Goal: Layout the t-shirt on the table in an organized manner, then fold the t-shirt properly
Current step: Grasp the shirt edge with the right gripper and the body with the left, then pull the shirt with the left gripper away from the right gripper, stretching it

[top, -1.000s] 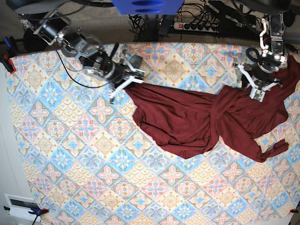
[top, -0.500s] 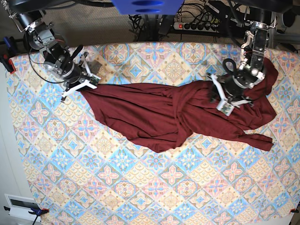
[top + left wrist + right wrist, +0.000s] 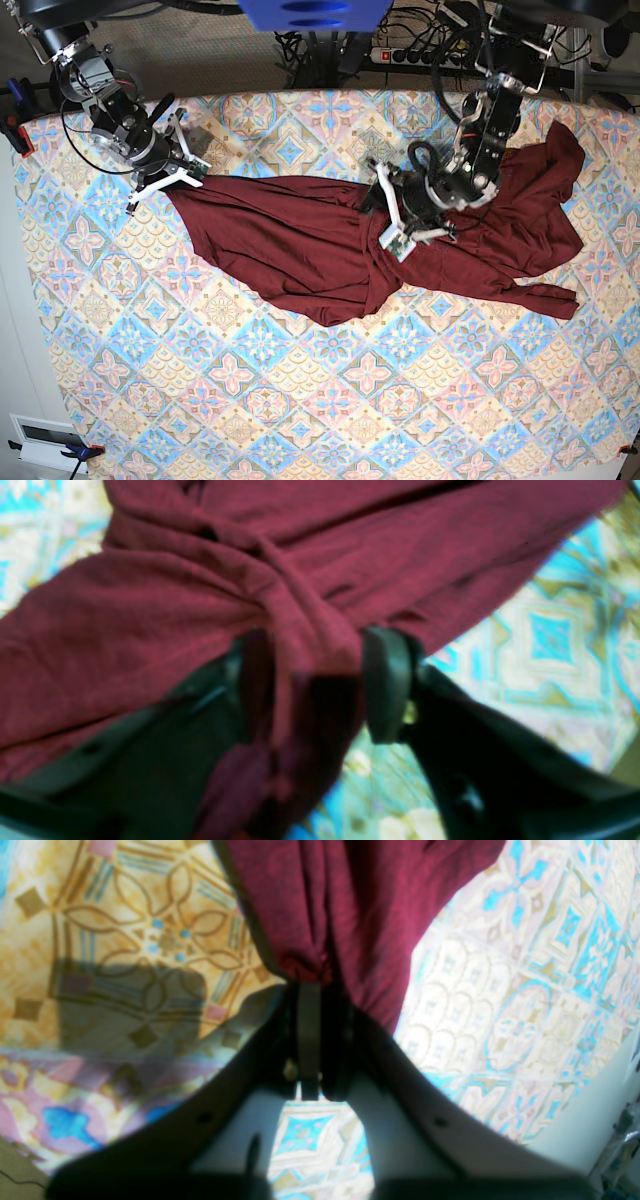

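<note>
Base view shows the t-shirt [image 3: 330, 250] bunched across the table [image 3: 250, 400], right gripper [image 3: 165, 178] pinching its left corner, left gripper [image 3: 398, 215] spread mid-cloth: best regrasp an edge, then stretch flat.

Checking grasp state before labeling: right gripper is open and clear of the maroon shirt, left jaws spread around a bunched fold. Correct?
Not quite. The right gripper is shut on the t-shirt, as the right wrist view shows. The left gripper does stand spread around a bunched fold.
</note>
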Tool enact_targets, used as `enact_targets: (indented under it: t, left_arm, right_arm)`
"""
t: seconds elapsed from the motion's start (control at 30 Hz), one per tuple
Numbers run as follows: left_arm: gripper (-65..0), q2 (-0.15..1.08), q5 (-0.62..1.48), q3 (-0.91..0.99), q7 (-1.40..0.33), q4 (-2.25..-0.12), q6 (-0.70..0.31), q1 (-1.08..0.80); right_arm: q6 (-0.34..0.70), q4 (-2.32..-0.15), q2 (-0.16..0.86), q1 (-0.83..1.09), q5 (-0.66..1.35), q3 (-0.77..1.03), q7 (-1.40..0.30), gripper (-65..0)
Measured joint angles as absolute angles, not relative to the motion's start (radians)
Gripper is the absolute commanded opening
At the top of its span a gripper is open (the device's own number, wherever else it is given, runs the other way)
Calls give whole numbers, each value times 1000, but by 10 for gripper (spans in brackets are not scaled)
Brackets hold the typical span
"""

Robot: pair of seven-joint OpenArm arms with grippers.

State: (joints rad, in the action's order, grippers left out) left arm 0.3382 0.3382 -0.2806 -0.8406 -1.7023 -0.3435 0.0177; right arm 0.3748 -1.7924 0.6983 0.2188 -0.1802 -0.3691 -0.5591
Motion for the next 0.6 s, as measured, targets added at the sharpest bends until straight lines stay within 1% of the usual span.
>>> enact_targets:
  t: [0.03,0.1,0.2,0.27,0.33,0.37,0.43,0.47,0.53,0.57,0.6]
  left_arm:
    - [-301,336,342,-279,-838,-1674,-343,33]
    - [-303,335,341,-277,-840,-1643,-341,48]
    - [-322,322,340,-277,-845,-1623,-342,59]
    - [-351,319,341,-302,-836,-1606,-342,69]
    - [-416,320,337,-353,-843,-1580,-341,90]
    - [-470,321,337,-373,-843,-1574,-342,96]
    - [-610,318,347,-379,-842,-1576,-344,97]
    - [-650,318,348,-379,-841,-1576,-345,97]
    - [-645,316,346,-371,-852,-1593,-340,99]
    - [-629,316,345,-356,-859,-1623,-340,96]
    - [-630,316,357,-330,-858,-1661,-344,93]
  right_arm:
    - [375,-1793,699,218,-181,-369,-559,-650]
    - [374,-1793,698,219,-180,-369,-559,-650]
    - [375,-1794,698,219,-180,-369,-559,-650]
    - [374,-1794,699,219,-180,-369,-559,-650]
    - [375,-1794,698,220,-180,-369,-559,-650]
    - [376,-1794,698,219,-180,-369,-561,-650]
    - [375,-1794,698,216,-180,-369,-559,-650]
    - [375,-1793,698,216,-180,-369,-559,-650]
    - [375,-1790,698,218,-180,-369,-559,-650]
    - [375,-1781,698,216,-179,-369,-556,-650]
    - [375,-1769,697,216,-180,-369,-554,-650]
